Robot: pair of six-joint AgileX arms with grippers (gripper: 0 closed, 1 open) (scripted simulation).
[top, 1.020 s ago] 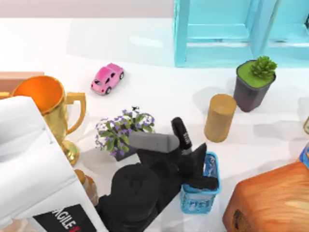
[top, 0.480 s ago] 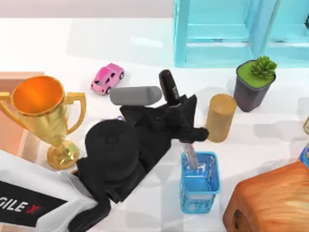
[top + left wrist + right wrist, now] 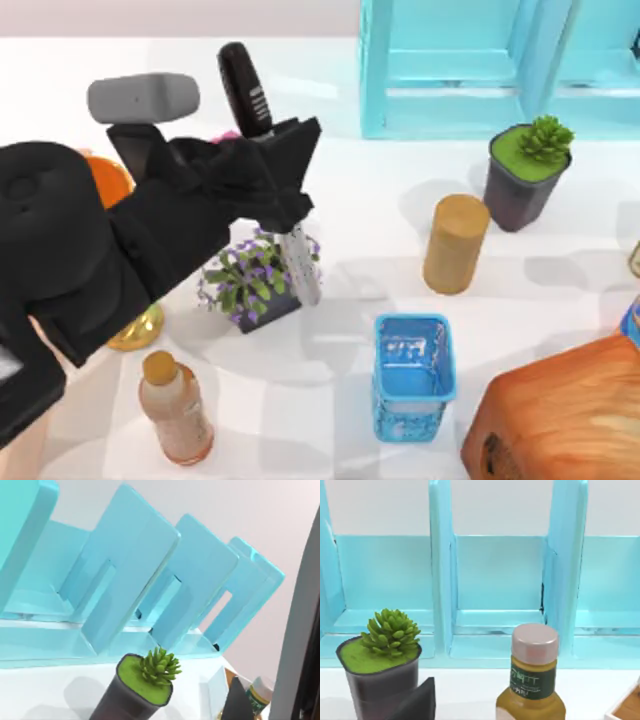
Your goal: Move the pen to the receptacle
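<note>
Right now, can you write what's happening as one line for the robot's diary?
left gripper: shut on pen, carrying it high | pen above purple flower pot | tray: not reached

blue cup (image 3: 413, 388) | succulent pot (image 3: 527, 175) | bottle (image 3: 176, 408) | cylinder (image 3: 455, 243)

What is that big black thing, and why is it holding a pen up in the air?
That black thing is a robot arm. At its end is the left gripper, two fingers pinching the pen, a fat marker with a black cap. One picture looks down from above the table. The other two come from small cameras on each arm's wrist, and both look toward a blue rack.

On the white table stand a purple flower pot, a small blue cup, a tan cylinder, a green plant in a dark pot, a bottle and a wooden box. The arm hides most of a gold trophy. The pen is lifted over the left side of the table.
</note>
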